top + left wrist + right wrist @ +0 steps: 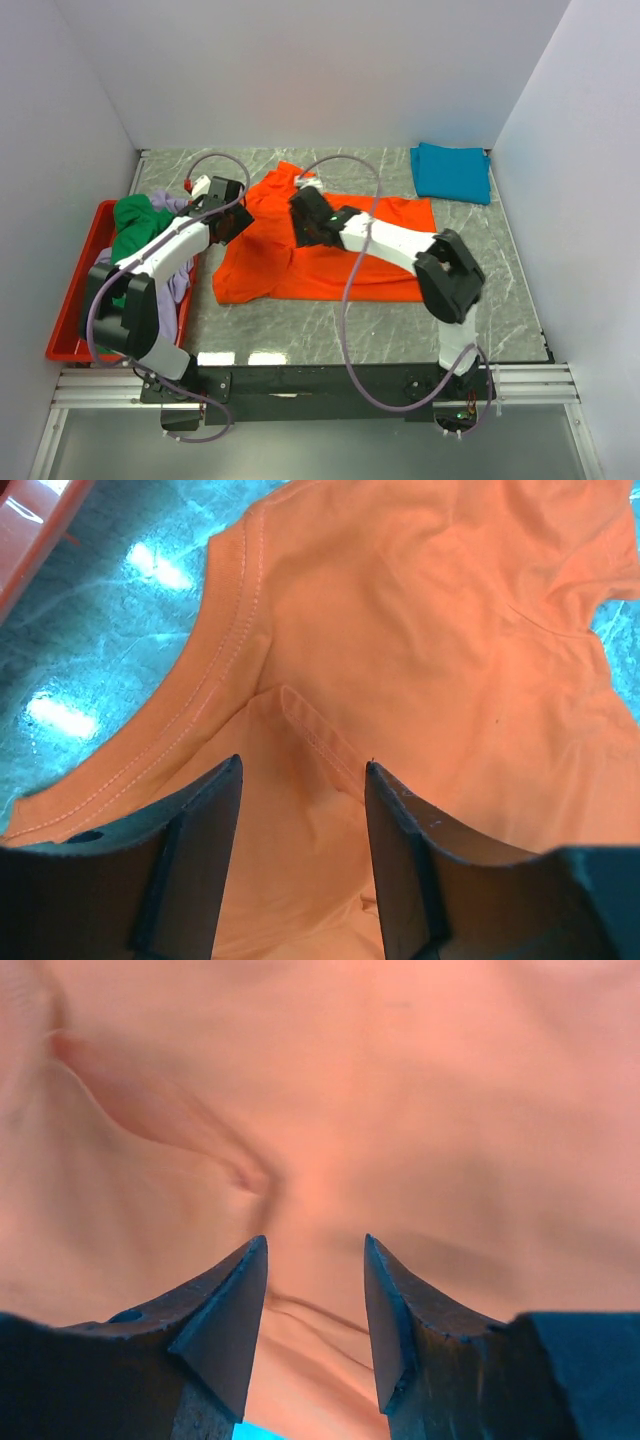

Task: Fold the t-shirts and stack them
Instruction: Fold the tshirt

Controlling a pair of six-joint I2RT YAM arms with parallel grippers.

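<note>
The orange t-shirt (340,270) lies spread mid-frame in the top view, its long axis running left to right. My left claw (302,765) hangs spread over its left edge, with a stitched hem (320,740) just beyond the gap. My right claw (315,1240) hangs spread over the cloth just to the right, pinching nothing as far as the blurred close view shows. Most of the shirt lies toward lower right, nearer my right claw. The folded teal t-shirt (452,172) sits upper right.

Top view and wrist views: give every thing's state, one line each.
orange t-shirt, spread out, rumpled, not folded
teal t-shirt, folded, far right corner
green t-shirt, heaped in red tray
lavender t-shirt, heaped in red tray
left pincer, open over orange t-shirt
right pincer, open over orange t-shirt
</note>
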